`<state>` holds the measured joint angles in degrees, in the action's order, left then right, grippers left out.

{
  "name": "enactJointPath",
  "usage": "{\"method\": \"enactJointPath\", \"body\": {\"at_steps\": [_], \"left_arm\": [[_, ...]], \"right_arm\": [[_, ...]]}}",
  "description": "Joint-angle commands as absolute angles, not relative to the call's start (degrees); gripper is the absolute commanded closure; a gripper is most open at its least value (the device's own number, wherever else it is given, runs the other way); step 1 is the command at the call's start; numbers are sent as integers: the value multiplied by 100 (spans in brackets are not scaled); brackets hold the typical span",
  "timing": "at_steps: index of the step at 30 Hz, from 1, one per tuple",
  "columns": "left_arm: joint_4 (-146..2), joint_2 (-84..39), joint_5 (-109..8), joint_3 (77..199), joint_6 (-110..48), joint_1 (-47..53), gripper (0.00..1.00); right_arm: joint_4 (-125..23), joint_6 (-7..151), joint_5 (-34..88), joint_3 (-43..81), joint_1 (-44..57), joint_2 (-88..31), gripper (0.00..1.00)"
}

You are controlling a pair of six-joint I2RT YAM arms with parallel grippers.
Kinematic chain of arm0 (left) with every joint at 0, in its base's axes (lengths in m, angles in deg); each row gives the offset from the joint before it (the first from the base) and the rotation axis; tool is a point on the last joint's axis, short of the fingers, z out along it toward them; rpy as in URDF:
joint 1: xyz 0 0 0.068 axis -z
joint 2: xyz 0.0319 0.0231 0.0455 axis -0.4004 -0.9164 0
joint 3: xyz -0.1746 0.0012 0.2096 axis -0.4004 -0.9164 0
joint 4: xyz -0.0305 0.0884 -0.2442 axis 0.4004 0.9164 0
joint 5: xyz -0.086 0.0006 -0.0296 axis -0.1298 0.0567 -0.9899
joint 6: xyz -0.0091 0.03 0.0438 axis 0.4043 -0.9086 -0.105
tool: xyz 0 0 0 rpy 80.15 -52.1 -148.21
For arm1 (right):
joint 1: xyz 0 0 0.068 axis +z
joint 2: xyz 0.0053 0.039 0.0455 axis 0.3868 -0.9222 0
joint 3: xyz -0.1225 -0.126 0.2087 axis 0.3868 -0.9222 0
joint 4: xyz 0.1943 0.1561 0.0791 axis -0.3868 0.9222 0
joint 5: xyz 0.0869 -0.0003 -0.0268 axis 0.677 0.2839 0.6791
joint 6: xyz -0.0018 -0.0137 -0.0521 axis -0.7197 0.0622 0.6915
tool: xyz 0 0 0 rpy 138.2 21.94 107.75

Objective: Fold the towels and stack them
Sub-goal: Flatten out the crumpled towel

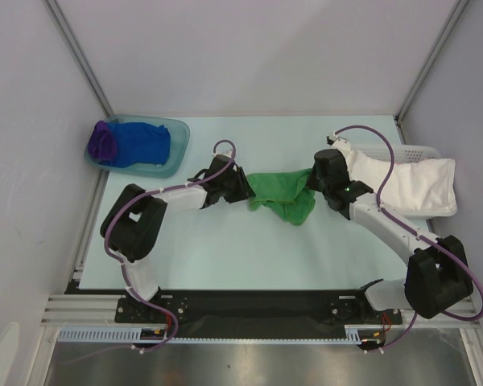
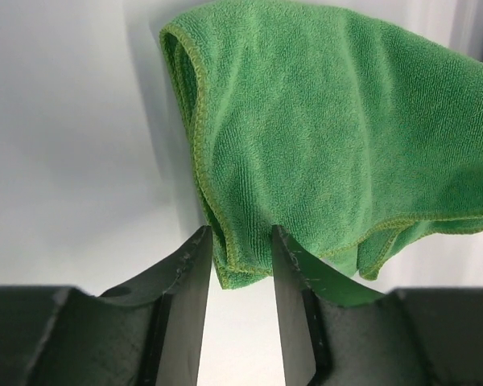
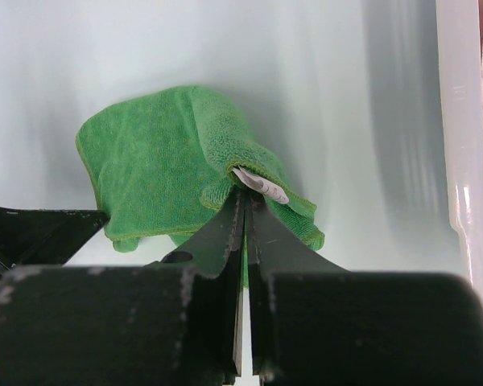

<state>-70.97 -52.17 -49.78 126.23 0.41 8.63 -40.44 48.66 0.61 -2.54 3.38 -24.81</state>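
A green towel [image 1: 282, 195] hangs bunched between my two grippers over the middle of the table. My right gripper [image 1: 312, 183] is shut on its right end; in the right wrist view the jaws [image 3: 245, 195] pinch the green towel [image 3: 153, 153] beside its white label [image 3: 262, 185]. My left gripper [image 1: 245, 189] is at the towel's left end. In the left wrist view its jaws [image 2: 240, 235] stand apart, with a hemmed corner of the green towel [image 2: 330, 129] hanging down between the fingers.
A teal tray [image 1: 175, 133] at the back left holds a blue towel [image 1: 145, 143] and a purple towel [image 1: 103, 141]. A white basket [image 1: 414, 150] at the right holds white towels [image 1: 410, 185]. The basket's rim shows in the right wrist view [image 3: 459, 145].
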Motion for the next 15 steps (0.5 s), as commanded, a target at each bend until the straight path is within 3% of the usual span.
{"method": "enactJointPath", "body": {"at_steps": [1, 9, 15], "left_arm": [[-7222, -4984, -4941, 12612, -25, 910, 59], [-7284, -5133, -5038, 12691, 27, 910, 59], [-7424, -5204, -5074, 12665, 124, 910, 67]], "right_arm": [[-4234, 4900, 37, -297, 335, -2343, 100], [-4234, 4909, 28, -306, 344, -2325, 100], [-4234, 4918, 37, -297, 335, -2352, 100]]}}
